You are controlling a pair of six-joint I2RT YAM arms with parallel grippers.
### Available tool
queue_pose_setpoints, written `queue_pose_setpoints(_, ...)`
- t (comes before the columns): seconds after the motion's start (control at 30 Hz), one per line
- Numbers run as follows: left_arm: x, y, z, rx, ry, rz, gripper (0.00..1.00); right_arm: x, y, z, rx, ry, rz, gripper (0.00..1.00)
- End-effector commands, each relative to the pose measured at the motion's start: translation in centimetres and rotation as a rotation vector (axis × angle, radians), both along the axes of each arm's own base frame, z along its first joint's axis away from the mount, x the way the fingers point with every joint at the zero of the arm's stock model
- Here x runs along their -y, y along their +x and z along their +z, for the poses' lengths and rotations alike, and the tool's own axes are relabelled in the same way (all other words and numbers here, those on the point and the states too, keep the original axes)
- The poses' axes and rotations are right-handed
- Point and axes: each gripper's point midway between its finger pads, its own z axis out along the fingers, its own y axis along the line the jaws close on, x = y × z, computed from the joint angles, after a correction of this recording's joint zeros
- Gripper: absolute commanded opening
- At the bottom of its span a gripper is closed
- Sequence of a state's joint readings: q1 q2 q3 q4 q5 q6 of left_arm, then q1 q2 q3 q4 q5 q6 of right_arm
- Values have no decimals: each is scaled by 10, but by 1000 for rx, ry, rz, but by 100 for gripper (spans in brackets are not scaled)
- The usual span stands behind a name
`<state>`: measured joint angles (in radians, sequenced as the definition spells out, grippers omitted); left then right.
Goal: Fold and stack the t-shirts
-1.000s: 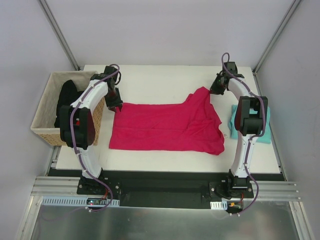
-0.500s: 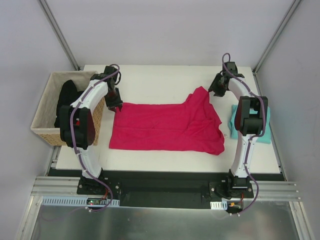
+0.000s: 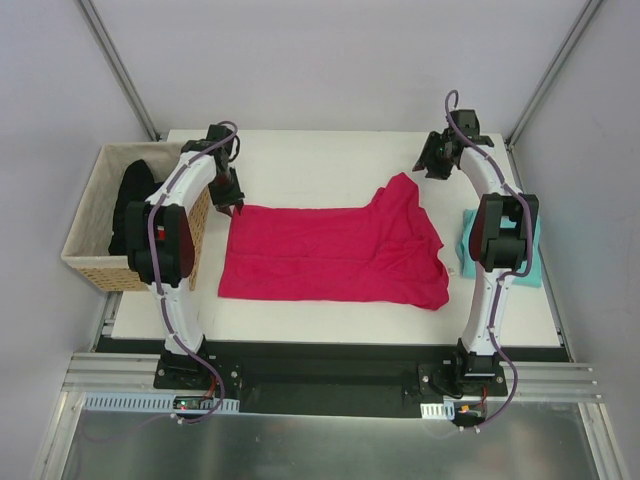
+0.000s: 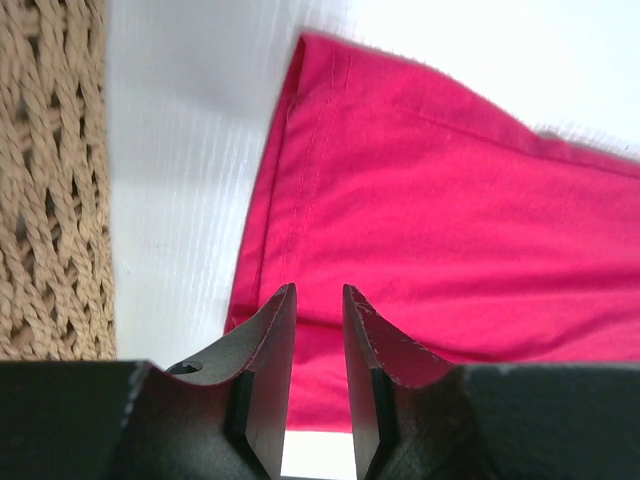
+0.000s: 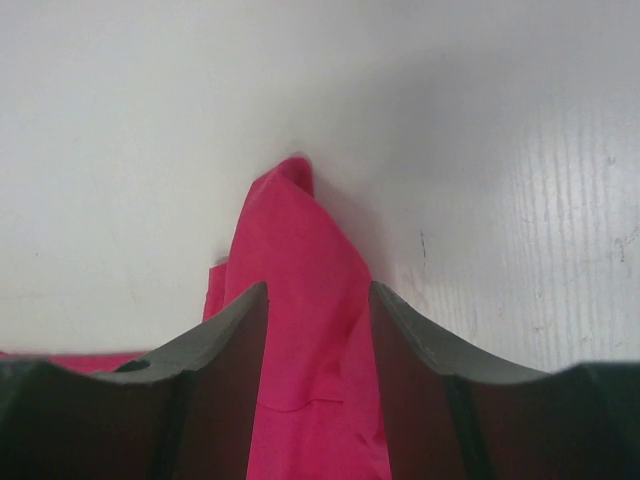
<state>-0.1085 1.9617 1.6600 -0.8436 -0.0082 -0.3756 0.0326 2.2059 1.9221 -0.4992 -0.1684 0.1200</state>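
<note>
A white table seen from above, with two robot arms bolted at its near edge. A pink shirt lay spread across the table's middle, mostly flat. Its right part was rumpled and rose to a small peak toward the table's far right. A teal shirt lay folded at the table's right edge, partly hidden under the right arm.

The left gripper hovered over the table's left side, at the pink shirt's far-left corner. Its fingers stood only a narrow slit apart. Pink cloth and its stitched hem showed through the slit and beyond it, but nothing was pinched between the fingers – they held nothing.

The right gripper was toward the table's far right corner, just past the shirt's peak. Its fingers were about halfway apart. In the wrist view the ridge of pink cloth ran up between them, yet in the top view the gripper sat apart from the cloth – it gripped nothing.

A woven basket stood on the table's left end, with a black garment heaped inside.
</note>
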Motion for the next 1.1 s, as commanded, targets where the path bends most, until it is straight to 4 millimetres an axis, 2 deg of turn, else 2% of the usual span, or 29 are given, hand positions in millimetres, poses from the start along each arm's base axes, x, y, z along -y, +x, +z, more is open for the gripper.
queue_pose_setpoints(0.0, -1, 14, 9, 29, -28, -8, 25, -17, 5, 37, 57, 36, 106, 50)
queue_pose_setpoints(0.03, 0, 14, 8, 23, -29, -9, 25, -20, 7, 26, 36, 41, 119, 50)
queue_pose_setpoints(0.07, 1, 13, 8, 24, -35, -11, 25, -21, 7, 22, 23, 48, 128, 49)
queue_pose_setpoints(0.1, 1, 12, 6, 18, -34, -11, 25, -24, 13, 28, 37, 62, 144, 48)
queue_pose_setpoints(0.17, 1, 10, 7, 18, -36, -10, 25, -29, 15, 13, 12, 82, 167, 46)
queue_pose_setpoints(0.23, 0, 5, 4, 4, -35, -9, 24, -33, 22, 14, 27, 98, 190, 46)
queue_pose_setpoints(0.27, 0, 3, 2, -2, -35, -9, 24, -35, 24, 1, 6, 104, 196, 46)
queue_pose_setpoints(0.33, 0, -1, 0, -11, -34, -9, 24, -35, 30, 2, 14, 107, 194, 46)
queue_pose_setpoints(0.37, 0, -2, -1, -16, -34, -7, 24, -35, 31, -9, -4, 113, 190, 46)
queue_pose_setpoints(0.57, -1, -11, -4, -33, -32, -2, 24, -43, 32, -31, -35, 166, 183, 46)
queue_pose_setpoints(0.9, 0, -20, -6, -50, -37, 8, 24, -46, 39, -43, -32, 198, 184, 46)
queue_pose_setpoints(0.93, -1, -20, -5, -49, -36, 11, 24, -47, 40, -41, -25, 202, 184, 45)
queue_pose_setpoints(1.03, -2, -21, -4, -47, -31, 15, 24, -47, 43, -44, -29, 214, 172, 34)
queue_pose_setpoints(1.07, -3, -21, -4, -47, -28, 16, 24, -46, 44, -46, -33, 219, 167, 26)
